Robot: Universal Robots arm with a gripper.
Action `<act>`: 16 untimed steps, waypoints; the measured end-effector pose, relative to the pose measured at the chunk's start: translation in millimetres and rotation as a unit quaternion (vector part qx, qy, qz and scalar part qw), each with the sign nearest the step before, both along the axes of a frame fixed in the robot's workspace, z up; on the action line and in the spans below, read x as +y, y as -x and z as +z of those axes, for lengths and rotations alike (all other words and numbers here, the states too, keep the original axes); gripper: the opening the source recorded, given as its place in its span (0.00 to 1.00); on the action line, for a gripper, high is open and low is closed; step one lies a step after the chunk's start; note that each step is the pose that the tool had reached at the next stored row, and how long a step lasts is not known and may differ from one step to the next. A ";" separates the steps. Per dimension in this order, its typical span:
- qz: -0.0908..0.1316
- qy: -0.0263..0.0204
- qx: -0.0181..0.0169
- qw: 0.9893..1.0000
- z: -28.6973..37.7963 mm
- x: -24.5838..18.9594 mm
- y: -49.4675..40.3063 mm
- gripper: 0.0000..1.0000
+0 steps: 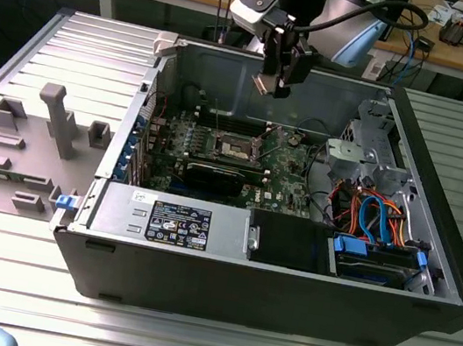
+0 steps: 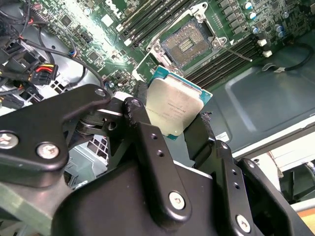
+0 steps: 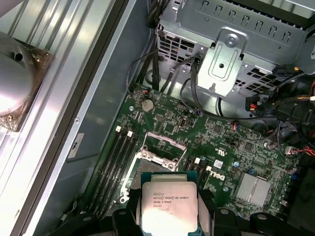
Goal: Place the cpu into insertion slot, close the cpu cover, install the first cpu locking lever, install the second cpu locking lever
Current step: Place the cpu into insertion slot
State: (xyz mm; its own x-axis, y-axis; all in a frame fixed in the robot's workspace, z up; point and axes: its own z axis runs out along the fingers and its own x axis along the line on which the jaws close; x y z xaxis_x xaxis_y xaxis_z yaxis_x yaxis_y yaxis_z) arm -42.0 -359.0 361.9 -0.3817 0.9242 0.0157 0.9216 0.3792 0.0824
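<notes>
My gripper (image 1: 271, 86) hangs above the open computer case, shut on the cpu (image 1: 268, 87). In both wrist views the cpu (image 2: 174, 105) (image 3: 167, 209) shows its dull silver top, clamped by its edges between the black fingers (image 2: 147, 132). The insertion slot (image 1: 236, 148) lies well below on the green board, its dark square centre (image 2: 189, 44) bare. The cpu cover (image 3: 166, 138) stands swung open at one side of the slot, partly hidden behind the held chip. The gripper is apart from the slot, with clear air between them.
Long black memory slots (image 2: 226, 59) flank the socket. A silver drive cage (image 1: 369, 147) and bundled cables (image 1: 371, 214) fill the case toward the exterior view's right. A silver power supply (image 1: 170, 220) lies at the front. Grey fixtures (image 1: 53, 121) stand outside on the exterior view's left.
</notes>
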 end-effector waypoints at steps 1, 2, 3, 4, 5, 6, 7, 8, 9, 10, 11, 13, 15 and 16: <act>0.000 0.000 0.000 1.000 0.0 0.0 0.0 0.54; 0.000 0.000 0.000 1.000 0.0 0.0 0.0 0.54; 0.000 0.000 0.000 1.000 0.0 0.0 0.0 0.54; 0.000 0.000 0.000 1.000 0.0 0.0 0.0 0.54; 0.000 0.000 0.000 1.000 0.0 0.0 0.0 0.54; 0.000 0.000 0.000 1.000 0.0 0.0 0.0 0.54; 0.000 0.000 0.000 1.000 0.0 0.0 0.0 0.54; 0.000 0.000 0.000 1.000 0.0 0.0 0.0 0.54; 0.000 0.000 0.000 1.000 0.0 0.0 0.0 0.54; 0.000 0.000 0.000 1.000 0.0 0.0 0.0 0.54; 0.000 0.000 0.000 1.000 0.0 0.0 0.0 0.54; -0.001 0.000 0.000 1.000 -0.1 0.0 0.0 0.54; -0.009 0.000 0.000 1.000 -0.4 0.0 0.0 0.54; -0.013 0.000 0.000 1.000 -0.5 0.0 0.0 0.54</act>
State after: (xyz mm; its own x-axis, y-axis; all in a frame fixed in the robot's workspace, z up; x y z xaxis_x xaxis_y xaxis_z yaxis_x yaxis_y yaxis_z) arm -42.0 -359.0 361.4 -0.3577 0.9337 0.0155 0.9311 0.3554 0.0823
